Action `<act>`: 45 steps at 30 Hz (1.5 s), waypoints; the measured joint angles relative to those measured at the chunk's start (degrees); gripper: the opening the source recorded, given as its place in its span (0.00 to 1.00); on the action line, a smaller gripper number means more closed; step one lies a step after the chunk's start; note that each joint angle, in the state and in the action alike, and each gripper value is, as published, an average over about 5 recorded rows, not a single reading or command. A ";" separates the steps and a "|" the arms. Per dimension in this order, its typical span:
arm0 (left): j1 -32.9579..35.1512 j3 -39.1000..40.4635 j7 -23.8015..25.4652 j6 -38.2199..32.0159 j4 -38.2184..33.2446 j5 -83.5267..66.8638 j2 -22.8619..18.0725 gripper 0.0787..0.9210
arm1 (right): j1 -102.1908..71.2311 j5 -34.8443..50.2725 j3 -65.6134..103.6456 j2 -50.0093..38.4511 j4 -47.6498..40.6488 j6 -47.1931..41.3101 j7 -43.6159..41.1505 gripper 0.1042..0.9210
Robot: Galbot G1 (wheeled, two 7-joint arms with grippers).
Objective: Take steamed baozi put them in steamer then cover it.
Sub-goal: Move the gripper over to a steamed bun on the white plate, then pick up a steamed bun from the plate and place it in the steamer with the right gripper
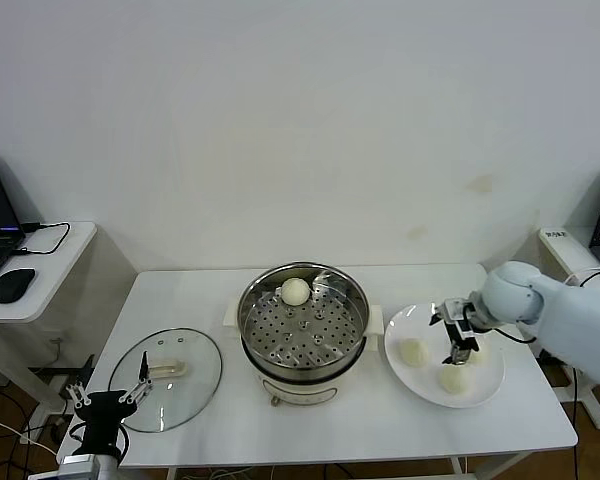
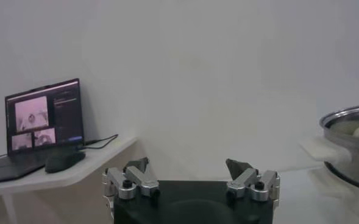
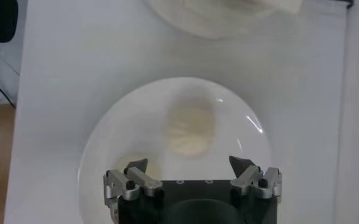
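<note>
Steamer (image 1: 303, 330) sits at the middle of the white table (image 1: 400, 420), uncovered, with one baozi (image 1: 295, 291) already on its perforated tray near the far rim. The other buns wait on the white plate (image 1: 416, 378) just to the steamer's right: one (image 1: 412, 352) on the side nearest the pot, one (image 1: 453, 379) toward the front edge, and a third partly hidden behind the arm. The right gripper (image 1: 460, 350) hangs over that plate with its jaws spread wide and nothing between them; the right wrist view looks straight down on a bun (image 3: 190, 126) ahead of the fingertips, which suggests it is lining up for the next pick. The cover (image 1: 166, 378) lies flat on the table to the steamer's left, handle up, kept out of the way so the pot stays open for loading. The left gripper (image 1: 107, 398) waits at the near left table edge beside the lid, jaws wide and empty, probably placed there to lift it once the buns are in.
</note>
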 measured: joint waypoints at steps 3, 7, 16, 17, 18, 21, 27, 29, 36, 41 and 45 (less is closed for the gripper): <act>0.08 -0.28 0.01 -0.01 0.03 -0.04 -0.05 0.88 | -1.22 -0.56 0.77 1.72 -1.93 0.39 0.05 0.88; 0.30 -0.51 0.04 -0.07 0.06 -0.09 -0.10 0.88 | -2.78 -1.26 1.67 3.74 -3.85 0.56 0.13 0.88; 0.27 -0.52 0.04 -0.12 0.04 -0.06 -0.31 0.88 | -5.04 -3.04 3.42 6.82 -6.88 0.76 0.75 0.88; 0.32 -0.52 0.04 -0.12 -0.02 -0.05 -0.32 0.88 | -5.22 -3.18 3.57 7.03 -7.07 0.70 0.78 0.87; 0.38 -0.53 0.04 -0.12 -0.08 -0.04 -0.32 0.88 | -5.39 -3.31 3.72 7.24 -7.26 0.63 0.82 0.87; 0.41 -0.60 0.04 -0.12 -0.12 -0.04 -0.30 0.88 | -5.80 -3.61 4.14 7.91 -7.86 0.42 0.92 0.83; 0.27 -0.56 0.02 -0.12 0.02 -0.04 -0.42 0.88 | -6.43 -4.13 4.56 8.44 -8.41 0.23 0.67 0.73; 0.24 -0.54 0.01 -0.12 0.09 -0.05 -0.46 0.88 | -6.59 -4.36 4.65 8.47 -8.55 0.33 0.51 0.71; 0.26 -0.56 -0.04 -0.12 0.12 -0.06 -0.49 0.88 | -6.38 -4.48 4.79 8.02 -8.20 0.61 -0.31 0.63; 0.22 -0.58 -0.07 -0.12 0.01 -0.06 -0.49 0.88 | -5.24 -3.80 4.24 7.13 -7.43 0.70 -1.11 0.60; 0.15 -0.55 -0.09 -0.12 -0.18 -0.06 -0.47 0.88 | -3.59 -2.87 3.51 6.08 -6.49 0.73 -1.86 0.59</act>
